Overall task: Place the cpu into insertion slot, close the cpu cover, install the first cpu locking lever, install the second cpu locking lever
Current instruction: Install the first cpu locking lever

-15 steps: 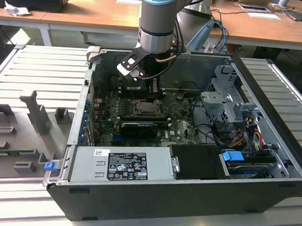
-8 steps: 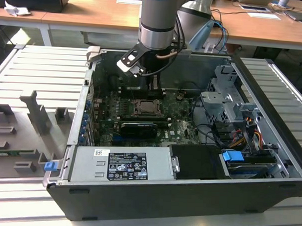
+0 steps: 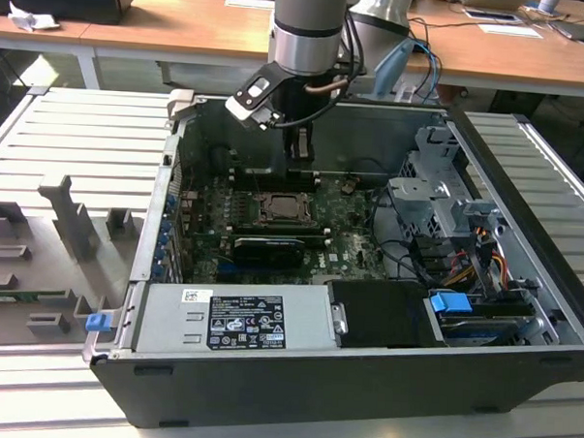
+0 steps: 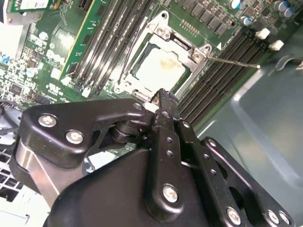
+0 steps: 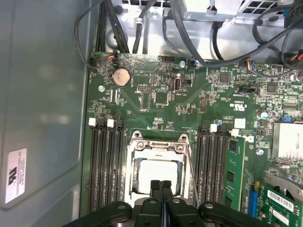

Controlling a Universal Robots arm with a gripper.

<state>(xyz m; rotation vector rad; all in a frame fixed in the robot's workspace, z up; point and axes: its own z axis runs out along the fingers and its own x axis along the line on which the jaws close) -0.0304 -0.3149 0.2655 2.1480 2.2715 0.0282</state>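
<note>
Tool (image 5: pixel 161 185) seen with fingers pressed together, nothing gripped, held just above the insertion slot (image 3: pixel 285 210), cpu (image 5: pixel 156 172) seated inside the slot, cpu cover (image 5: pixel 156 147) laid flat over it, thin wire lever (image 4: pixel 232 61) angled out beside the slot

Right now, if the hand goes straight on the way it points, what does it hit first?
The hand would likely meet the cpu near its edge, or the cpu cover rim; depth unclear.
</note>
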